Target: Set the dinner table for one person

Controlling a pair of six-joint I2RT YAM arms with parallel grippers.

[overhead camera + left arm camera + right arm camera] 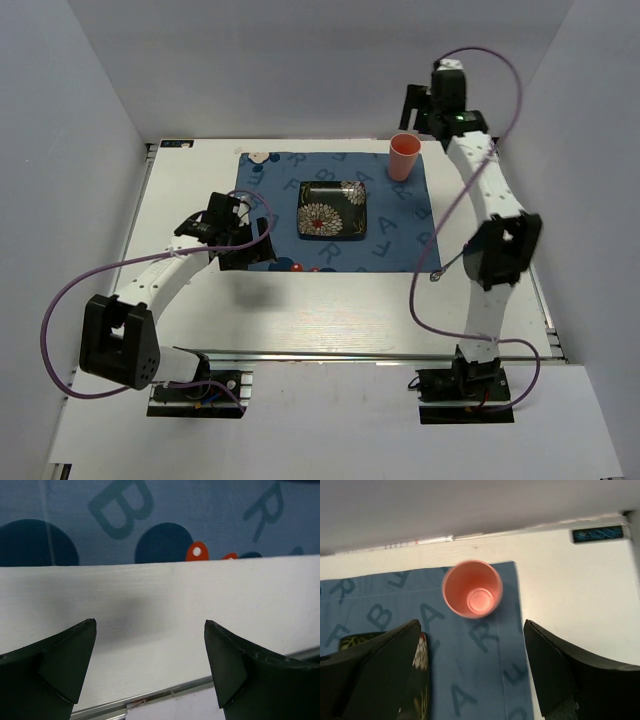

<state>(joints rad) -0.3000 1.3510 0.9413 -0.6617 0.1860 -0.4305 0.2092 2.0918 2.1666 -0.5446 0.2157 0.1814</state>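
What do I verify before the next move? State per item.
1. Cup upright on mat's far right corner: ok.
2. Right tool open, empty, not touching cup: ok.
3. Left tool open, empty, over bare table: ok.
4. Plate flat at mat's centre: ok.
5. Setting complete: cannot tell; only plate and cup visible.

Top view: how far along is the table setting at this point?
Done: the mat lies on the table, the plate sits at its centre, and the cup stands upright at its far right corner. In hand: nothing; the left gripper is open over bare table by the mat's near edge, the right gripper open above the cup. Left: cutlery, perhaps; none is in view.
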